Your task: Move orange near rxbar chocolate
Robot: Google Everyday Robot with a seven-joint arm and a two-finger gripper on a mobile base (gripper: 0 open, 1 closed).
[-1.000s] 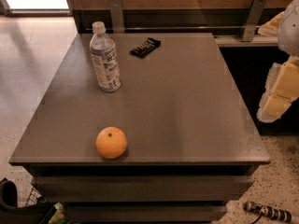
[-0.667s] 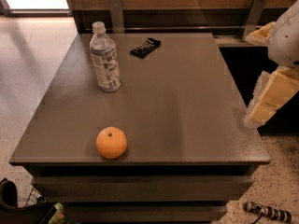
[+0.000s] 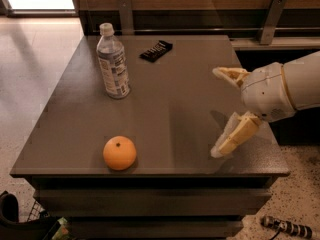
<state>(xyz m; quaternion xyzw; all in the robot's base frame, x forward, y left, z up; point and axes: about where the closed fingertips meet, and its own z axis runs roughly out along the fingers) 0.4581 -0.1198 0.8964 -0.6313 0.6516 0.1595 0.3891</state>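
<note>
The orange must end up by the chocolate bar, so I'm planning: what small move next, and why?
Probably swing the end effector across toward the orange. It hangs open and empty over the table, on the right in the camera view, while the orange sits at the front edge, far from the rxbar chocolate at the back.

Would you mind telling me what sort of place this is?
Probably an office break area or test lab: a grey table holding a water bottle, an orange and a snack bar, on a speckled floor. The gripper hovers open over the table, apart from the orange.
</note>
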